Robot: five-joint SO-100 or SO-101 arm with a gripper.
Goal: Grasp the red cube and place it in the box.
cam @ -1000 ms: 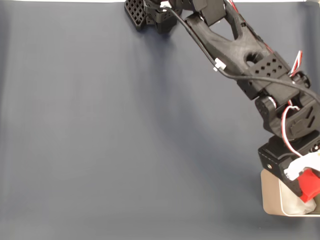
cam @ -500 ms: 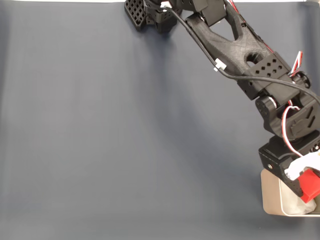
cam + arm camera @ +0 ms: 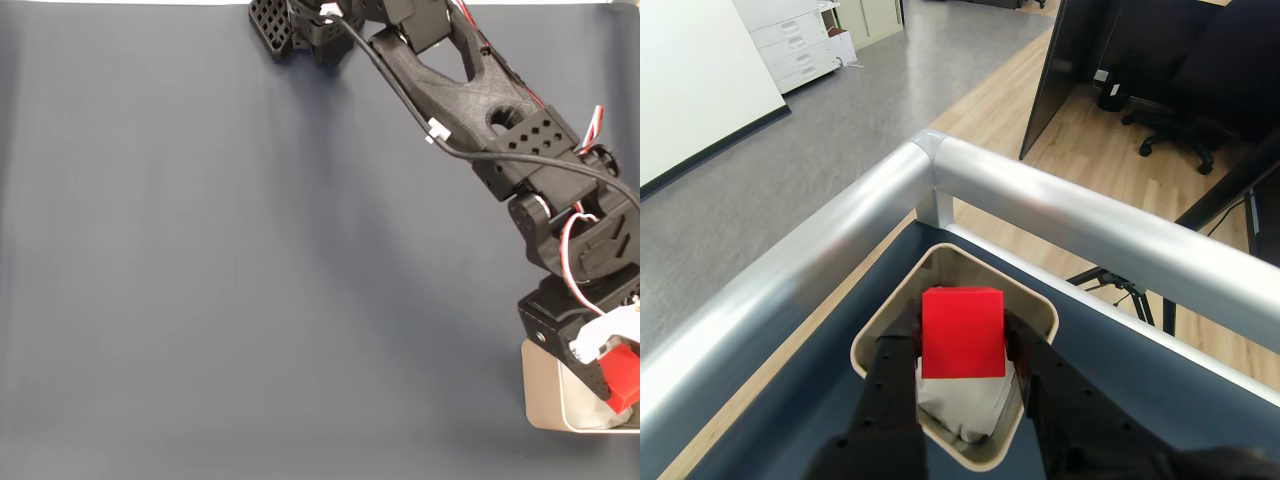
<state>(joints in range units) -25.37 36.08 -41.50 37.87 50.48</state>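
I have the tool [image 3: 960, 345] pinching the cube [image 3: 961, 332], 1 dark finger pressed on each side face, and the cube sits between them with its top face level in the wrist view. In the fixed view the tool [image 3: 612, 372] is at the far right edge of the bench [image 3: 250, 280], low over the box [image 3: 542, 392], with the cube [image 3: 622, 374] partly hidden behind the white finger part.

The wrist view puts the cube right over the box [image 3: 872, 338], above the white padding [image 3: 960, 410], with the rim showing on all sides around it. So I judge the carry as nearly finished; what remains is the release.

What worries me from here:

- The box sits in the corner of the bench, just beside the metal rail [image 3: 1060, 215]. If I swing the arm [image 3: 470, 90] further out, the tool could knock the rail or push the box against it.
- I cannot tell how high the cube hangs above the padding. Letting go from too high could make it bounce off the soft lump and tip over the thin wall.
- The padding is heaped rather than flat, so the cube may roll toward a wall after release.
- If I spread the fingers too wide inside the box, they could catch the rim and drag the box when I lift away.
- In the fixed view the box is cut off by the frame edge, so I would lean on the wrist view to judge clearance.
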